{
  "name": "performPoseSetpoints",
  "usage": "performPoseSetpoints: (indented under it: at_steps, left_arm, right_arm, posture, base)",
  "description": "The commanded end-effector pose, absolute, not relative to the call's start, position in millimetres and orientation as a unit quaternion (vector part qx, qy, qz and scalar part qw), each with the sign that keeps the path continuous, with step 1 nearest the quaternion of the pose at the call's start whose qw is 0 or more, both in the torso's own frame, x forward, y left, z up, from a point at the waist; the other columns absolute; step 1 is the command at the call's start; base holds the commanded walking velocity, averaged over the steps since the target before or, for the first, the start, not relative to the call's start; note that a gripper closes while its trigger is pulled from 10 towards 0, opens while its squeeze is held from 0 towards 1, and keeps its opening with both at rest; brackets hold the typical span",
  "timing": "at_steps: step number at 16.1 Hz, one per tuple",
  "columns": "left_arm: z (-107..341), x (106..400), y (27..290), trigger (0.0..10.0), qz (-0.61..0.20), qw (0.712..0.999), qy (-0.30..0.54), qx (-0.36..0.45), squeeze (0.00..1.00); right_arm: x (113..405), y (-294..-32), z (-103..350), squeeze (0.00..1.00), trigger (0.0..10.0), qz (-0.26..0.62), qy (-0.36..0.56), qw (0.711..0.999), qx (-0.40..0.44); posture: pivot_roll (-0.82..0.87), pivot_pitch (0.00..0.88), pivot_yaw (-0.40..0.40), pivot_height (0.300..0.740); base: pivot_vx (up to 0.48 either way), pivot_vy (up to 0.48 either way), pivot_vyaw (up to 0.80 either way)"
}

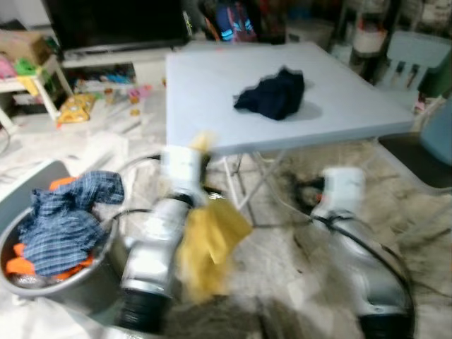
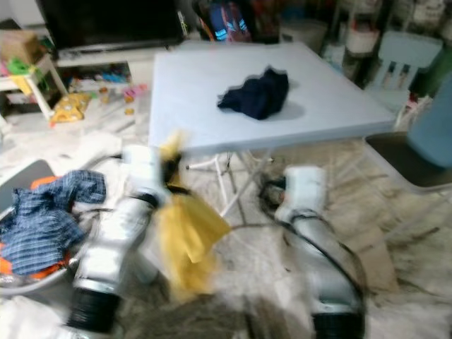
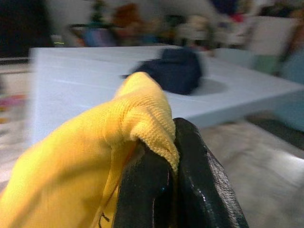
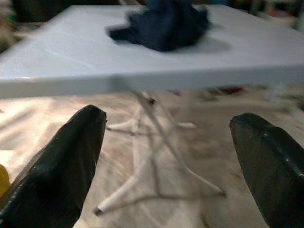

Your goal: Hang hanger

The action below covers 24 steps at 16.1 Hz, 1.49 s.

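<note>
The pale blue folding counter [image 1: 212, 92] stands ahead of the robot, its near edge just beyond both arms, and on its far half lies a crumpled dark navy garment [image 1: 274, 94], about midway between the right side and the left. No hanger can be made out anywhere in these blurred views, so the task's named thing cannot be placed; what the robot does carry is a yellow cloth [image 1: 208, 244]. It hangs straight down from the left gripper [image 3: 164, 161], whose jaws are closed tight on a bunched fold at the cloth's top, so its long axis runs vertically below the grip and short of the counter's edge. The right gripper [image 4: 168, 156] is below counter height, its jaws spread wide with nothing between them, looking under the counter's edge toward the white folding legs [image 4: 152, 156]. The relation that matters, as I judge it: the navy garment lies forward of and above both sets of jaws, and the free right arm is the nearer one to it, while the left arm is taken up with the yellow cloth. Off to the robot's left on the floor, a grey basin [image 1: 49, 282] holds a blue checked shirt [image 1: 67, 219] over something orange.
</note>
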<state>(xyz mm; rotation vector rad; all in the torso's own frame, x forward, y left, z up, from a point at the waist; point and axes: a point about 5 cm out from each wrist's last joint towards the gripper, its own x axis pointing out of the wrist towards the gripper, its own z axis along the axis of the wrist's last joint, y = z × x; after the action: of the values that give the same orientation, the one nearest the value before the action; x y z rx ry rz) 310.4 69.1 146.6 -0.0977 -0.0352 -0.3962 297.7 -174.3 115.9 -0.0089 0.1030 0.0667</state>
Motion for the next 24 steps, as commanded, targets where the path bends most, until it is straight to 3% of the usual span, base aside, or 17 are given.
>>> performPoseSetpoints:
  at_steps: [1,4,8,18,24]
  left_arm:
    - [157.5,311.8,73.6,10.0,-0.2,0.978,-0.046,-0.046,0.0]
    - [158.3,307.6,69.4,10.0,-0.224,0.972,-0.055,-0.047,0.0]
    - [157.8,306.2,69.8,10.0,-0.234,0.969,-0.055,-0.053,0.0]
    - [158.5,310.5,71.8,10.0,-0.236,0.969,-0.052,-0.052,0.0]
    - [153.2,311.3,74.6,10.0,-0.229,0.971,-0.035,-0.051,0.0]
  right_arm:
    - [300.0,-165.4,122.0,0.0,10.0,0.043,0.04,0.998,0.002]
    - [299.9,-165.5,122.8,0.0,10.0,0.042,0.038,0.998,0.002]
    - [299.6,-164.8,122.0,0.0,10.0,0.046,0.044,0.998,-0.001]
    - [300.1,-162.8,122.5,0.0,10.0,0.051,0.042,0.998,-0.003]
    - [298.8,-162.5,120.5,0.0,10.0,0.05,0.045,0.998,-0.001]
  posture:
    - [-0.2,0.0,0.016,0.74]
    - [-0.2,0.0,0.015,0.74]
    - [-0.2,0.0,0.013,0.74]
    - [-0.2,0.0,0.019,0.74]
    - [-0.2,0.0,0.02,0.74]
  base:
    - [0.0,0.0,0.0]
    - [0.0,0.0,0.0]
    - [0.143,0.0,-0.78]
    - [0.32,0.339,-0.79]
    - [0.0,0.459,-0.78]
